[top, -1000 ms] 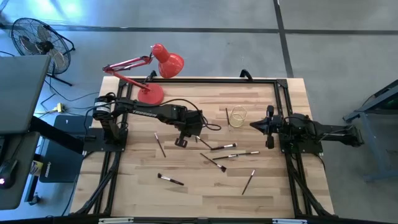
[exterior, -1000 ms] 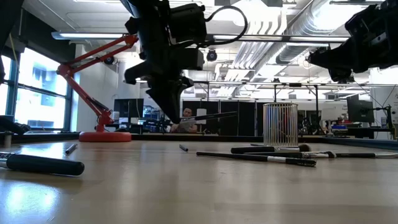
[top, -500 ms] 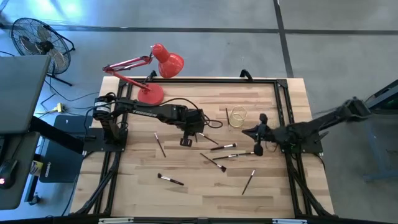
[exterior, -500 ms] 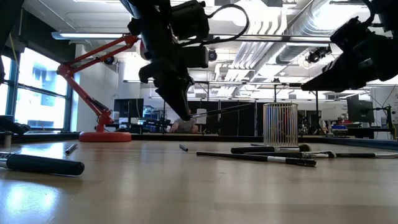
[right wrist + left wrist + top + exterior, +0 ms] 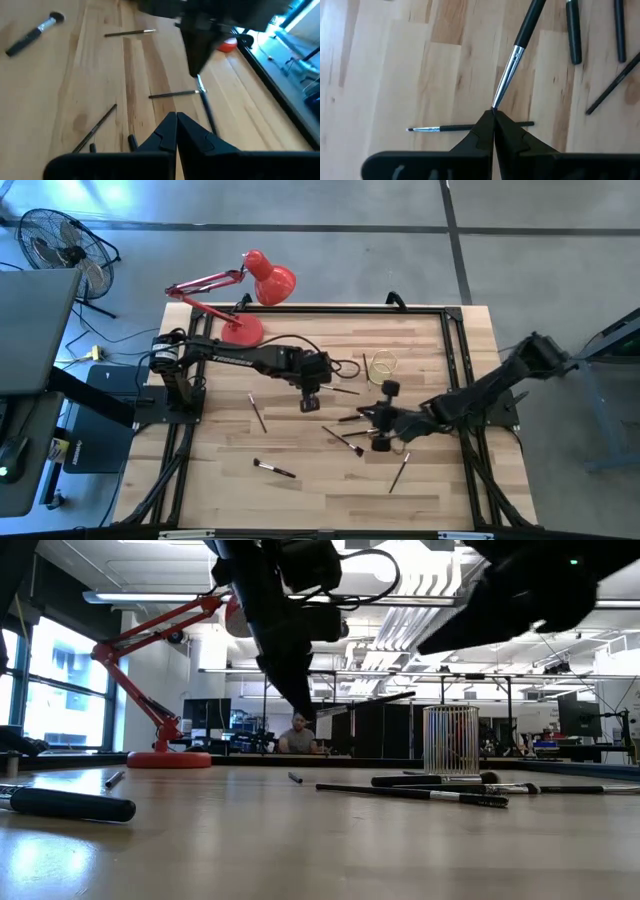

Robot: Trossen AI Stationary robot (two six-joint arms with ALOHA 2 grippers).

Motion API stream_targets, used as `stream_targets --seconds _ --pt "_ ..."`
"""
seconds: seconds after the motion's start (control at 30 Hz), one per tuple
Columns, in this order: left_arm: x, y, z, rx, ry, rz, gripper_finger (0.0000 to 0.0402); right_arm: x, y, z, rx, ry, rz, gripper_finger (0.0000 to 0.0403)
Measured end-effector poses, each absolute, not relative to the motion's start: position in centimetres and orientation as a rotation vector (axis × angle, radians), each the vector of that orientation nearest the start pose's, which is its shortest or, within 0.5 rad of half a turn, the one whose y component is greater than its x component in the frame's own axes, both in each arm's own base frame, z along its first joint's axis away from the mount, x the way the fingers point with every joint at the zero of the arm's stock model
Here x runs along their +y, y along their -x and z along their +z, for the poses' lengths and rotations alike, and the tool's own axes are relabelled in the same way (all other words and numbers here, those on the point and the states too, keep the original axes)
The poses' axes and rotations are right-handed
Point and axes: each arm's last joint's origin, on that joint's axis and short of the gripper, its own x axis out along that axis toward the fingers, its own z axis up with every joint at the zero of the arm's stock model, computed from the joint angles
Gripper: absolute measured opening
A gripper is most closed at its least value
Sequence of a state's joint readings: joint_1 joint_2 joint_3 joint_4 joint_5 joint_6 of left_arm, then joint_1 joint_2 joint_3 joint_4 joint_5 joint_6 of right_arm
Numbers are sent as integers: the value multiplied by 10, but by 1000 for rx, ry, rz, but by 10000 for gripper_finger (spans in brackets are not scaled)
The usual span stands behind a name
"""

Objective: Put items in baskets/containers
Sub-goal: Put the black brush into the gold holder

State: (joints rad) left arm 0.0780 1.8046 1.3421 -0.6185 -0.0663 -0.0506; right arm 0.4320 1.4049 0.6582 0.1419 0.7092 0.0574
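Note:
My left gripper (image 5: 316, 388) is above the middle of the table, shut on a thin makeup brush (image 5: 520, 45) with a dark handle and a silvery ferrule. The brush also shows in the low view (image 5: 365, 705), clear of the table. The gold wire basket (image 5: 381, 366) stands upright to the brush's right, and also shows in the low view (image 5: 450, 740). My right gripper (image 5: 176, 117) is shut and empty. It reaches in from the right, above loose brushes (image 5: 360, 417) that lie flat on the wood. My left gripper pinches the brush's silvery end (image 5: 496, 102) between its two fingertips. The fingers point down from above. The brush sticks out sideways toward the basket, its dark handle end (image 5: 408, 696) slightly raised, and it is lifted clear of the table.
Several loose brushes lie flat on the table: one at the left (image 5: 258, 412), one near the front (image 5: 273, 469), one at the front right (image 5: 399, 472), and thicker ones in the low view (image 5: 70, 804). A red desk lamp (image 5: 240, 330) stands at the far left corner.
My left gripper has gone up a little and toward the table's right, carrying the brush closer to the basket. My right arm has stretched out from the table's right edge toward the middle, over the loose brushes.

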Motion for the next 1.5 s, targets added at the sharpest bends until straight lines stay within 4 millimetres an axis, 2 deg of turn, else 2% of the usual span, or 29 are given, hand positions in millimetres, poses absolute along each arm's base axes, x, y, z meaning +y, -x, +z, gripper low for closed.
stream_targets --seconds 0.23,0.43,0.57,0.77,1.1,1.23,1.37,1.5 --pt "30 -372 227 1081 186 187 0 103 -287 179 604 550 -508 30" --pt "29 -373 227 1080 226 169 0 114 -317 163 702 763 -510 69" --pt "29 -373 227 1080 242 175 0 118 -329 155 755 892 -525 90" --pt "28 -372 227 1085 264 140 0 114 -332 152 786 960 -552 95" --pt "21 -373 227 1089 273 97 0 97 -332 148 856 973 -580 77" --pt "19 -373 227 1089 272 90 0 95 -332 147 865 972 -571 57" --pt "20 -373 228 1087 273 92 1 96 -332 145 877 953 -520 18" --pt "19 -374 228 1073 254 87 13 95 -330 144 879 902 -531 18"
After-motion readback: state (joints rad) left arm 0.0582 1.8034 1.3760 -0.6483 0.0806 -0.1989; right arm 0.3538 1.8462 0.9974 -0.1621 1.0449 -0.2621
